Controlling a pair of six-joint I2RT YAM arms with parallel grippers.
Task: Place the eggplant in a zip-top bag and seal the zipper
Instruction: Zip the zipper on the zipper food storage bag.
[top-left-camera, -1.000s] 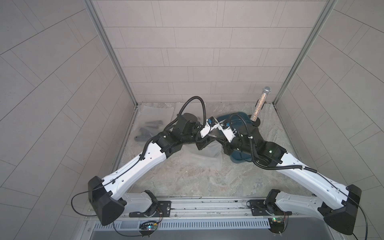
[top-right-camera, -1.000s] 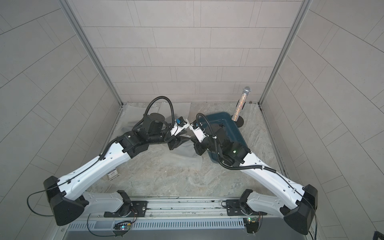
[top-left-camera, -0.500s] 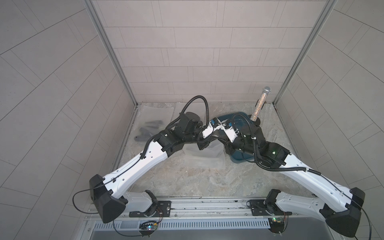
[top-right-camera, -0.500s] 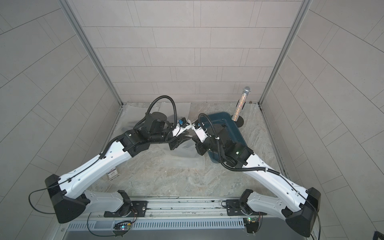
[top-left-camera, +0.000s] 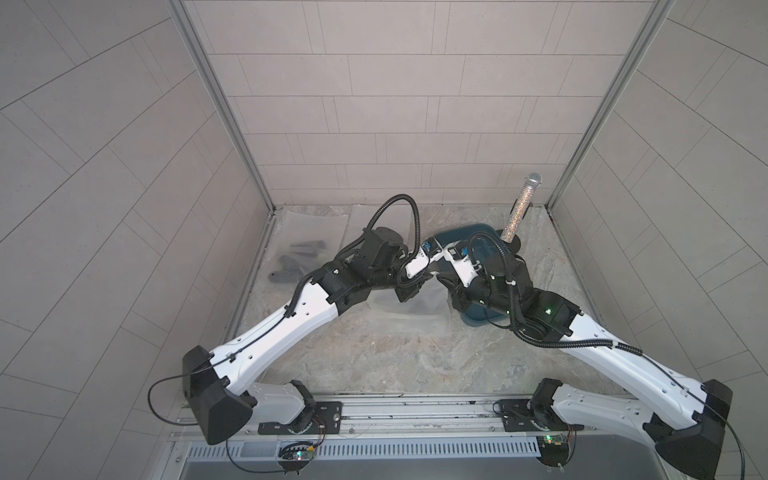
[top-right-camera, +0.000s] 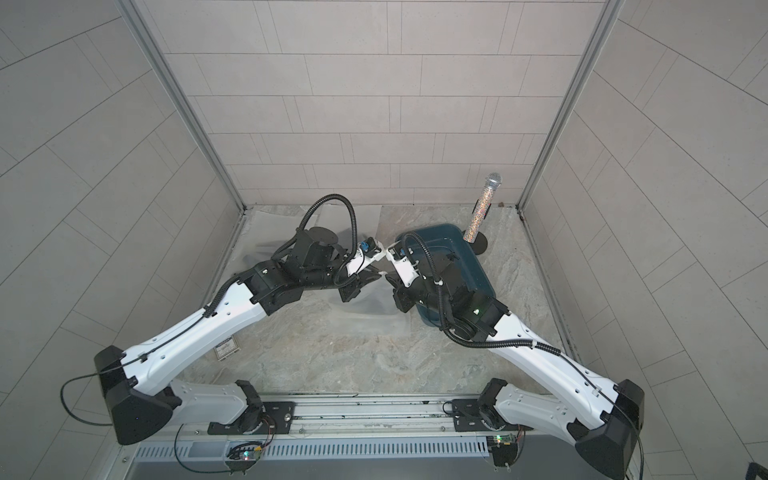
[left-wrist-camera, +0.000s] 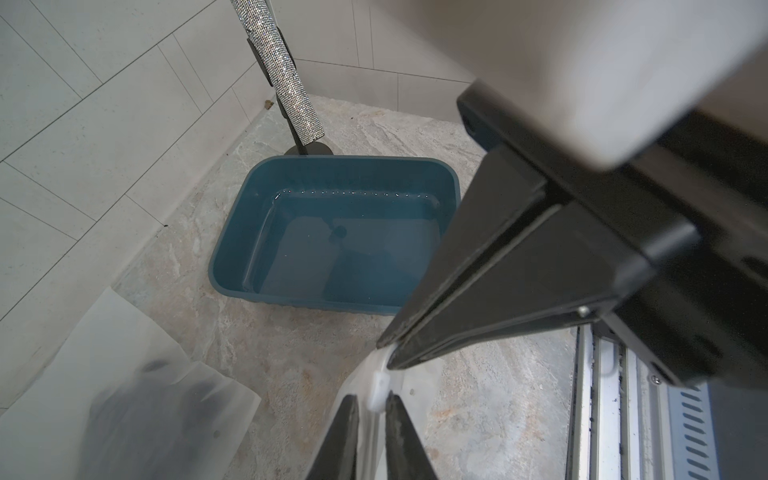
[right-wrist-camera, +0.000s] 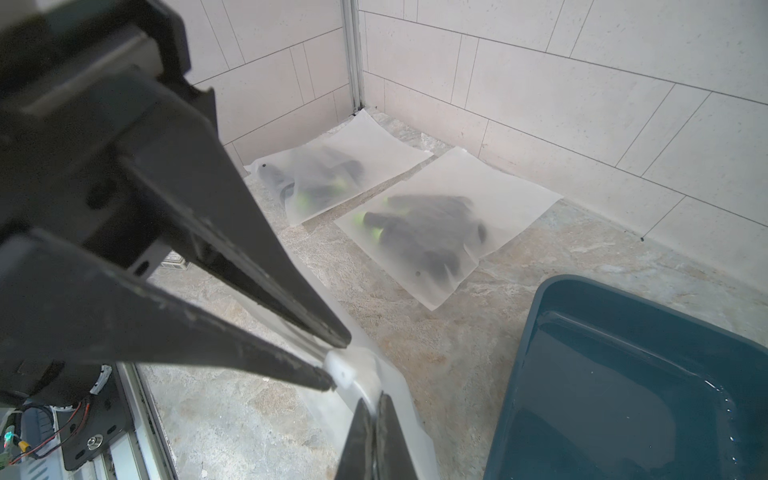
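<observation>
Right tool (right-wrist-camera: 374, 400) is pinching shut on the zip-top bag (top-left-camera: 409, 324) top edge. Left tool (left-wrist-camera: 372, 400) is straddling the white slider (left-wrist-camera: 379, 384), jaws narrow, can't tell if clamped. Bag is lying mid-desk (top-left-camera: 374, 365) beside the blue tub (left-wrist-camera: 291, 305); contents unclear.
</observation>
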